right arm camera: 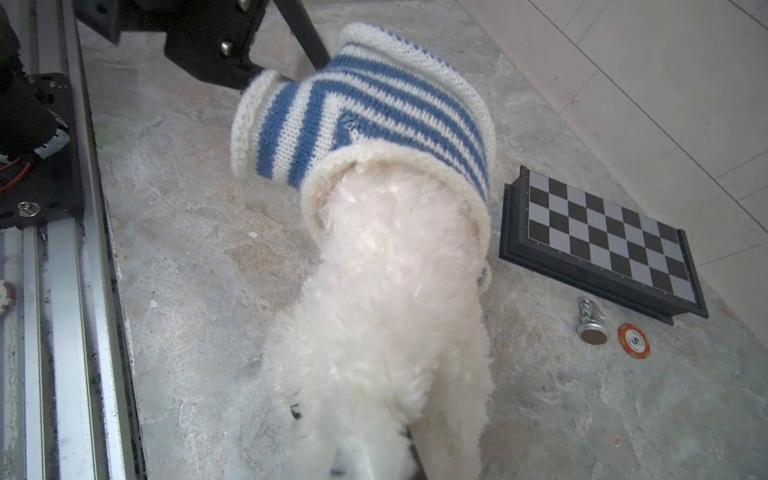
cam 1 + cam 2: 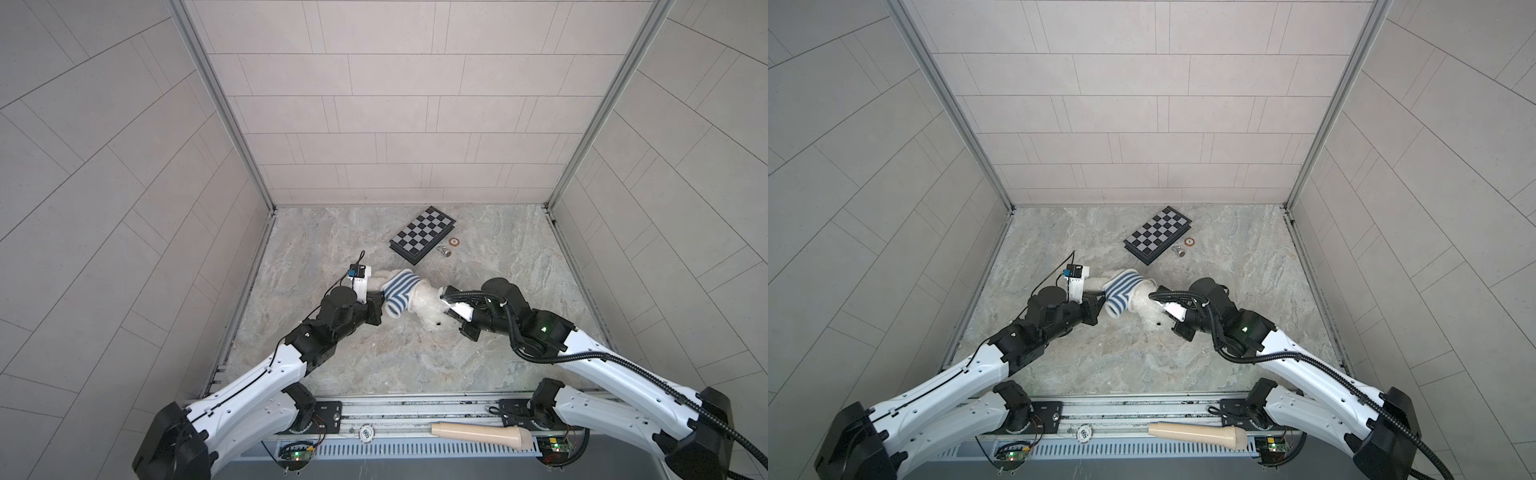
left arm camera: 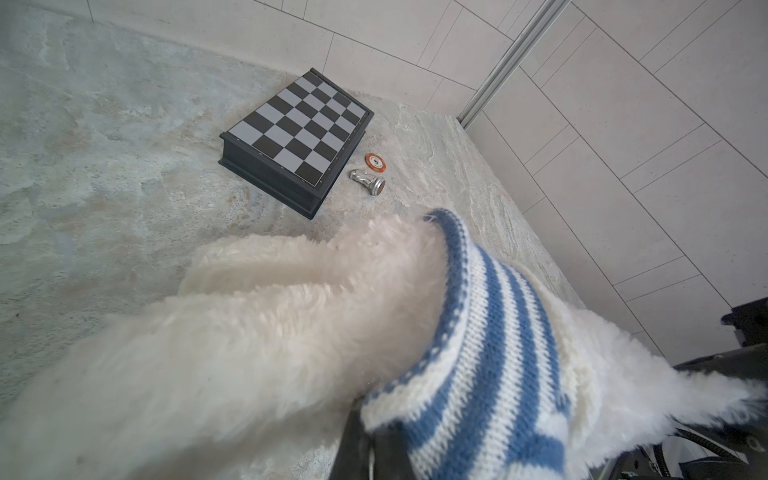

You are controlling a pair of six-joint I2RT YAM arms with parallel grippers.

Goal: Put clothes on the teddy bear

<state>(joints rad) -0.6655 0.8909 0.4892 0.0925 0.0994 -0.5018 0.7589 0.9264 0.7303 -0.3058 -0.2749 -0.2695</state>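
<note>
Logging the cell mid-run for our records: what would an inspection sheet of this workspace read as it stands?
Surface: marbled tabletop, few pale specks.
Job's things: teddy bear stretched between both grippers, striped sweater around its torso.
Clutter: chessboard, toppled chess piece and poker chip at the back; beige cylinder on the front rail.
Grippers: left gripper shut on the sweater's edge; right gripper shut on the bear's head.
Cables: corrugated hose loops along the right arm.
Surroundings: tiled walls.

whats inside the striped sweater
The teddy bear: its furry head end sticks out of one opening of the striped sweater, its legs out of the other. The torso is covered; whether arms fill the sleeves cannot be seen.
</note>
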